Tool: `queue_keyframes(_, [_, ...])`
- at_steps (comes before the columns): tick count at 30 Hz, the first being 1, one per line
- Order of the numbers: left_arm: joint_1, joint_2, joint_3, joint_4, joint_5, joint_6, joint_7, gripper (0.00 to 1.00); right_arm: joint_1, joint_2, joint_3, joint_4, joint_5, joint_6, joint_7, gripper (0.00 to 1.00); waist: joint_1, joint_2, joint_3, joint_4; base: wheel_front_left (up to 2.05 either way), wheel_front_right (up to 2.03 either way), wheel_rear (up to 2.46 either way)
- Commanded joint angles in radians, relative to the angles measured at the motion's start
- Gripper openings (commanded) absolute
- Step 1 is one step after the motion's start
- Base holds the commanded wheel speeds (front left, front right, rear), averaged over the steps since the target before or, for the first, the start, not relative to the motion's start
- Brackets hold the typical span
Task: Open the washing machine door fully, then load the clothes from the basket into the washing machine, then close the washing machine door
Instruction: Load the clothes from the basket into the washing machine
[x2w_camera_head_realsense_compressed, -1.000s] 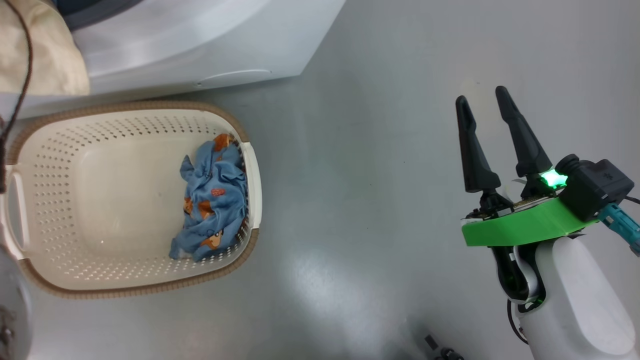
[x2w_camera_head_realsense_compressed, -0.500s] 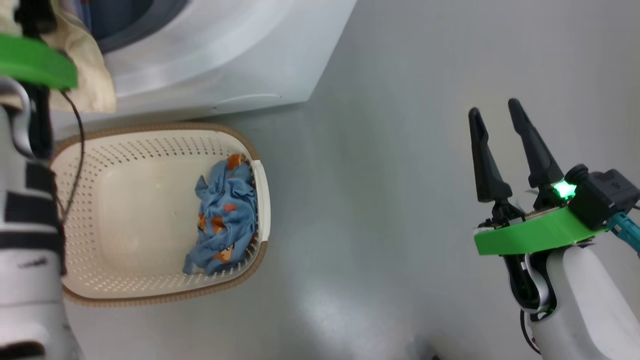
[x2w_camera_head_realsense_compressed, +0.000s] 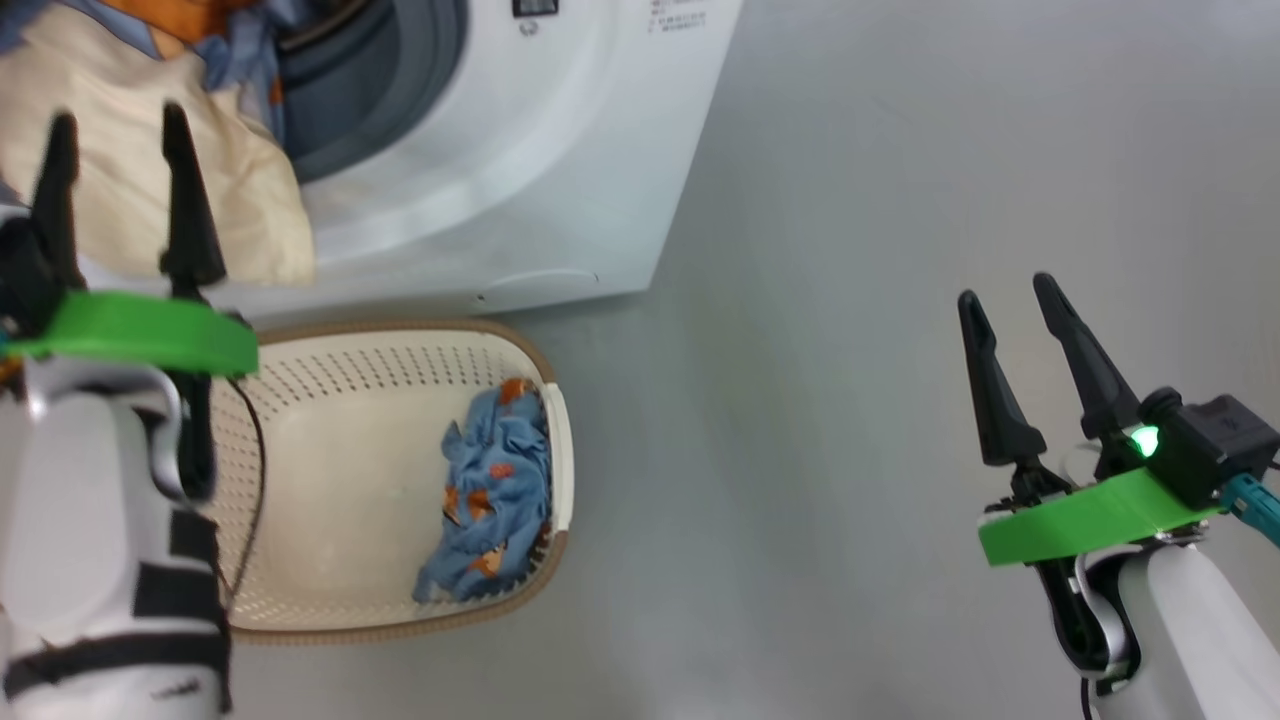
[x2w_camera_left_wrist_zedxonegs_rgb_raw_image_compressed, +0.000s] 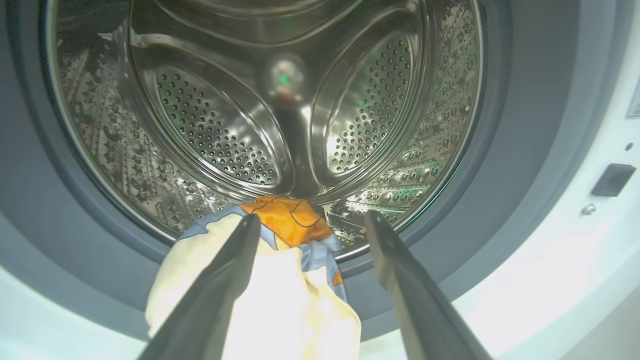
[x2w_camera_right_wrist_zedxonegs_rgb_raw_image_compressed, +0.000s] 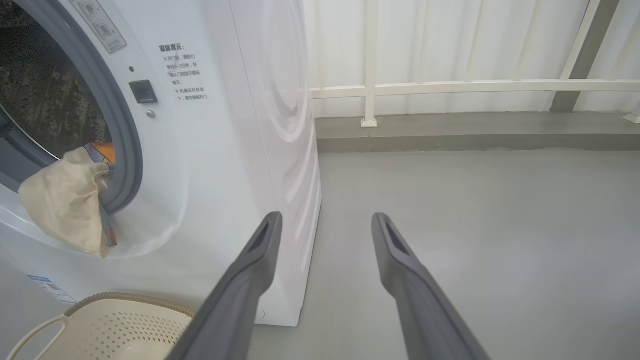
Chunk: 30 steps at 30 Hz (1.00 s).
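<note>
Left wrist view, lower centre: the cream garment (x2w_camera_left_wrist_zedxonegs_rgb_raw_image_compressed: 280, 300) droops over the rubber ring (x2w_camera_left_wrist_zedxonegs_rgb_raw_image_compressed: 440, 250) and could slide out; left end effector (x2w_camera_left_wrist_zedxonegs_rgb_raw_image_compressed: 311, 217) and right end effector (x2w_camera_head_realsense_compressed: 1004, 287) gape empty.

Room, seen from the floor beside the work area. Floor (x2w_camera_right_wrist_zedxonegs_rgb_raw_image_compressed: 480, 225): smooth, grey and seamless, with a dull sheen under soft, even light. Far side: a low grey kerb (x2w_camera_right_wrist_zedxonegs_rgb_raw_image_compressed: 450, 131) runs along the foot of the back wall. On the kerb stands a cream rail (x2w_camera_right_wrist_zedxonegs_rgb_raw_image_compressed: 450, 87), one horizontal bar carried by a slim upright post (x2w_camera_right_wrist_zedxonegs_rgb_raw_image_compressed: 370, 55) with a small foot plate. Behind the rail is a white backdrop (x2w_camera_right_wrist_zedxonegs_rgb_raw_image_compressed: 500, 35) with vertical folds, like a curtain. A slanted grey beam (x2w_camera_right_wrist_zedxonegs_rgb_raw_image_compressed: 582, 55) crosses the upper right corner.
</note>
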Motion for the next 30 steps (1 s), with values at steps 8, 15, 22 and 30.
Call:
queue_keyframes(8, [0.182,-0.014,0.046,-0.109,0.017,-0.017,-0.005,1.00,0.081,-0.039,0.000,-0.008,0.002,0.004,-0.008,0.93,0.0001,0.0000,-0.141,0.047,0.00,0.00,0.00])
queue_keyframes(15, [0.302,-0.035,0.052,-0.173,0.028,-0.022,-0.005,1.00,0.132,-0.046,-0.011,-0.008,0.002,0.004,-0.008,0.93,0.0001,0.0000,-0.201,0.067,0.00,0.00,0.00])
queue_keyframes(22, [0.416,-0.047,0.049,-0.235,0.030,-0.024,-0.005,1.00,0.181,-0.058,-0.022,-0.010,0.006,0.004,-0.008,0.93,0.0001,0.0000,-0.246,0.081,0.00,0.00,0.00])
queue_keyframes(30, [0.508,-0.054,0.043,-0.292,0.019,-0.025,-0.005,1.00,0.222,-0.059,-0.040,-0.015,0.007,0.004,-0.008,0.95,0.0001,0.0000,-0.278,0.093,0.00,0.00,0.00])
